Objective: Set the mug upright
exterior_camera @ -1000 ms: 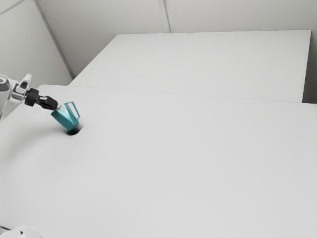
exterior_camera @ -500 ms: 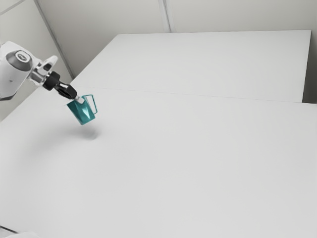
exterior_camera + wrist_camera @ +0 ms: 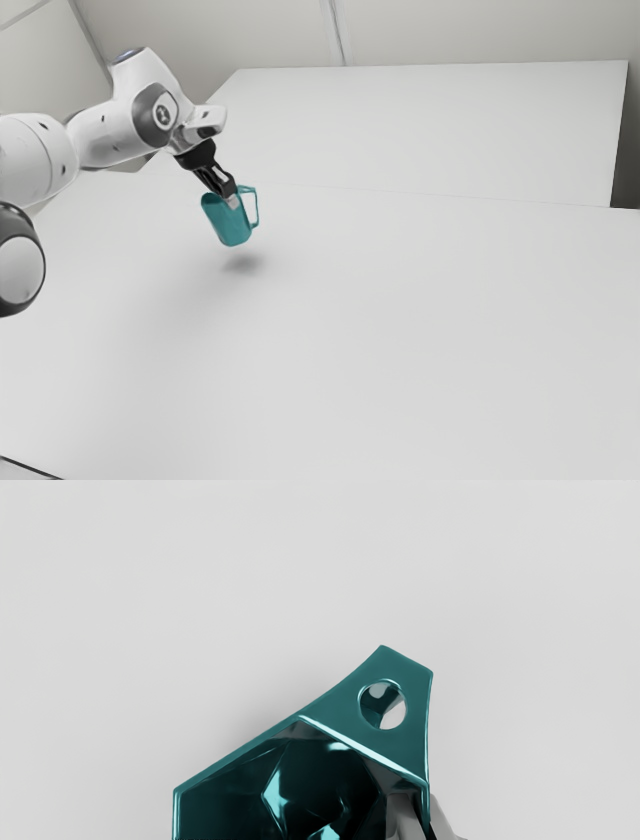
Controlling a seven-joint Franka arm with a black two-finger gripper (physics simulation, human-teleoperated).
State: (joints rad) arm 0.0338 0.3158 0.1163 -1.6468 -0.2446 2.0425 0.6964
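Across swings the mug (image 3: 226, 226), carried with the gripper (image 3: 231, 201) towards the exterior view's right since the previous frame, and more of the white arm (image 3: 98, 136) has come in behind it from the left edge! Its shadow (image 3: 241, 263) has slid along too, lying on the white table (image 3: 400, 330) just under the mug, with a pale gap between the 2: this teal mug is up in the air, in the left half of the frame, a little above mid-height. And it's leaning, folks, mouth tipped to the upper left, base to the lower right, handle (image 3: 256, 207) out on the exterior view's right. What a grip! The gripper has the mug pinched by its wall: over to the wrist view, 1 finger (image 3: 401, 817) sits inside the mouth, the other finger (image 3: 443, 819) presses outside, and that thin teal wall runs between the 2. We're looking right into the dark, shiny interior, past an angular rim (image 3: 362, 747), and the handle spreads out flat beside it, with 1 round hole through it. Down in the exterior view's lower left corner, 1 thin dark line (image 3: 30, 468) cuts across.
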